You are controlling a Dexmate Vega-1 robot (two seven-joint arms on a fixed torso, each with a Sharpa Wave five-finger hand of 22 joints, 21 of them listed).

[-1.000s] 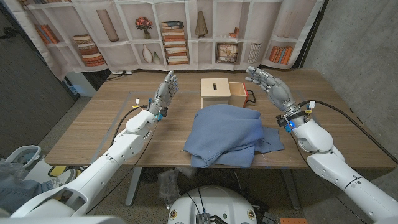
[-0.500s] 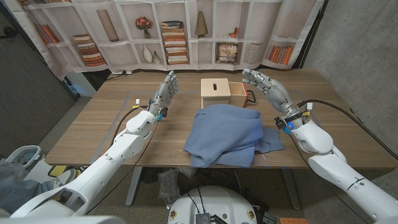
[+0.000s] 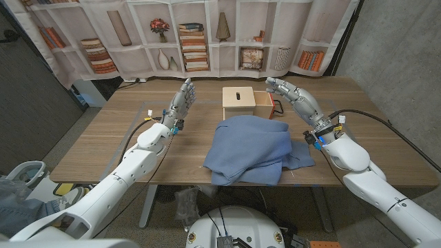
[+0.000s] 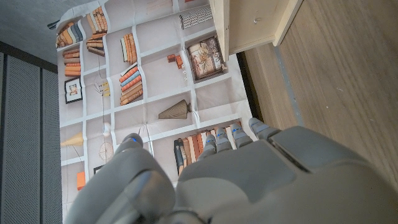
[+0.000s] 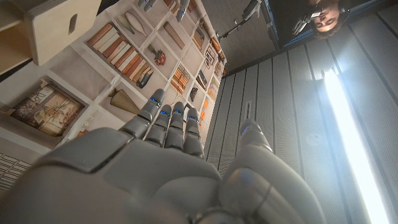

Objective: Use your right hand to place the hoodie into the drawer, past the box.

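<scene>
Even, bright lighting, sharp frames; strip light [image 5: 354,124] glares in right wrist view.

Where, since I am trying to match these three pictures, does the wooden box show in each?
Head view: the wooden box stands at the table's far middle, behind the blue hoodie.
Left wrist view: the box's pale edge lies beyond the left hand.
Right wrist view: its slotted face lies beyond the right hand.
Shared landmark: the printed bookshelf backdrop.
</scene>
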